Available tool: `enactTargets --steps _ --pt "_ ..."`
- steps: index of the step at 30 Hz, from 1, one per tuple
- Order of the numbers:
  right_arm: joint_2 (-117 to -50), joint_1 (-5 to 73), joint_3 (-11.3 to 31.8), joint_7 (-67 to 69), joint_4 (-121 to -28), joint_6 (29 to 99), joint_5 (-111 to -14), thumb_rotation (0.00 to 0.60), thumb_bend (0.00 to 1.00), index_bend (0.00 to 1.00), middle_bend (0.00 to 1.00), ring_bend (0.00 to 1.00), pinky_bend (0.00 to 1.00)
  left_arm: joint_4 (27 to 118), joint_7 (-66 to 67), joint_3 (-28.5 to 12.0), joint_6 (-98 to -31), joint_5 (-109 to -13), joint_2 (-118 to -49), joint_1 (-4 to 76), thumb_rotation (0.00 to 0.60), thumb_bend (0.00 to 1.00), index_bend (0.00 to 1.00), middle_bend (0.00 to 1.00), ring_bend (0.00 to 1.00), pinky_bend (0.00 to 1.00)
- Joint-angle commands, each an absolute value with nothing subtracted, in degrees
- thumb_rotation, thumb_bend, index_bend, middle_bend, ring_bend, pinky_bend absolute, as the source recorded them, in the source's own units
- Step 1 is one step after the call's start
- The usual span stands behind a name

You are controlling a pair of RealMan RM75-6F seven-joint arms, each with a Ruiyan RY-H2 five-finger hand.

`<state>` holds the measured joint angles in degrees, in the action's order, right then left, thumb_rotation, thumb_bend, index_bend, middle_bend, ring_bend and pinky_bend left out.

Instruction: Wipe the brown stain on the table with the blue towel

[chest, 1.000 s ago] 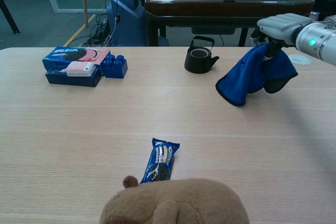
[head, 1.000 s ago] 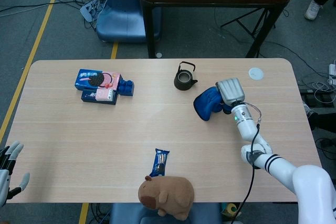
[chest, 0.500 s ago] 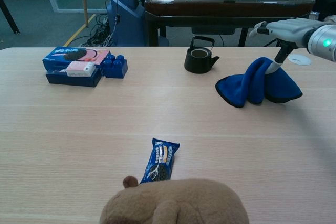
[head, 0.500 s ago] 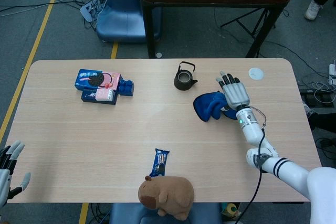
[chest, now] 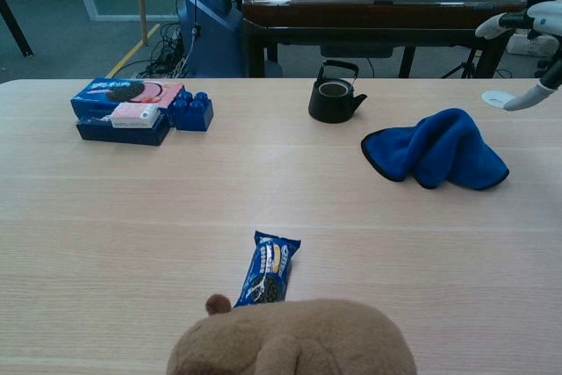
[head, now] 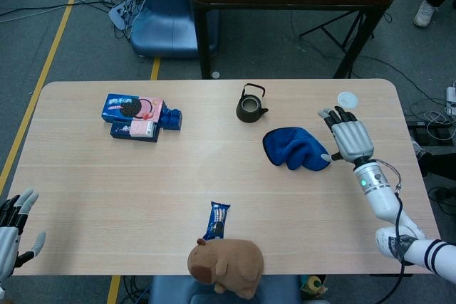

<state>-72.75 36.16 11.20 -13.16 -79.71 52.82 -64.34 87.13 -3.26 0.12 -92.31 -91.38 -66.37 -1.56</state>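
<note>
The blue towel [head: 296,149] [chest: 436,148] lies crumpled on the table, right of centre, with nothing holding it. My right hand [head: 348,136] [chest: 534,59] hovers just to its right with fingers spread and empty; in the chest view only its fingers show at the right edge. My left hand [head: 13,230] hangs off the table's front left corner, fingers apart, holding nothing. I can make out no brown stain on the tabletop [head: 214,176] in either view.
A black teapot [head: 251,104] [chest: 335,94] stands behind the towel. A cookie box and blue block [head: 170,119] [chest: 140,110] sit at back left. A snack packet [head: 217,220] [chest: 267,268] and a brown plush toy [head: 226,265] lie near the front edge. A white disc [head: 347,100] rests at back right.
My right hand let go of the towel, which dropped and settled crumpled on the table. The hand then opened and moved away to the right. The left hand barely moved.
</note>
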Motion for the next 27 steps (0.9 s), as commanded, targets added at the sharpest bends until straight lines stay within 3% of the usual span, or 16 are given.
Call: enactTargets --steps 1,14,27 --pt "-70.7 33.6 10.0 -12.6 -82.4 56.4 -66.3 0.600 0.00 0.00 0.13 0.06 0.14 87.4 -3.0 0.1 -92.4 -91.5 -66.4 -1.5 0.600 0.36 0.07 0.05 0.04 0.05" --pt "-66.3 20.4 4.3 -12.3 -89.6 74.4 -73.0 0.600 0.00 0.07 0.26 0.15 0.22 88.0 -2.3 -0.1 -91.7 -91.6 -66.3 -0.7 0.600 0.36 0.07 0.05 0.04 0.05" --pt "-65.8 12.6 0.3 -12.1 -93.6 83.4 -80.6 0.600 0.00 0.11 0.30 0.17 0.23 88.6 -1.7 0.3 -92.1 -92.6 -66.5 -0.5 0.600 0.36 0.07 0.05 0.04 0.05"
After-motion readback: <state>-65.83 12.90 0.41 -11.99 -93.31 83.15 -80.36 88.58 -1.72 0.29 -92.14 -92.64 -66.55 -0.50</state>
